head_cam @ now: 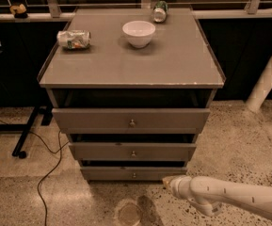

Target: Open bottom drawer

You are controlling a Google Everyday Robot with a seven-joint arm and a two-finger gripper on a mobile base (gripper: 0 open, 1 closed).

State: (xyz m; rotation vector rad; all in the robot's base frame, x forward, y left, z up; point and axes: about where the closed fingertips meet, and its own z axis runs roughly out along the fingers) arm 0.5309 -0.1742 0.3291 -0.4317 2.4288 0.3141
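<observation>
The grey cabinet (131, 65) has three drawer fronts stacked one above another. The bottom drawer (107, 173) is the lowest and narrowest, with a small round metal knob (134, 175) at its centre. It sits nearly flush, with a thin dark gap above it. My white arm (229, 197) reaches in from the lower right, just above the floor. The gripper (167, 182) is at the arm's tip, slightly below the bottom drawer near its right end, a short way from the knob and touching nothing.
A white bowl (139, 33), a crushed can (73, 38) and a green can (160, 11) lie on the cabinet top. A black cable (48, 173) and a stand leg (25, 135) are on the floor at left. A white post (267, 84) stands at right.
</observation>
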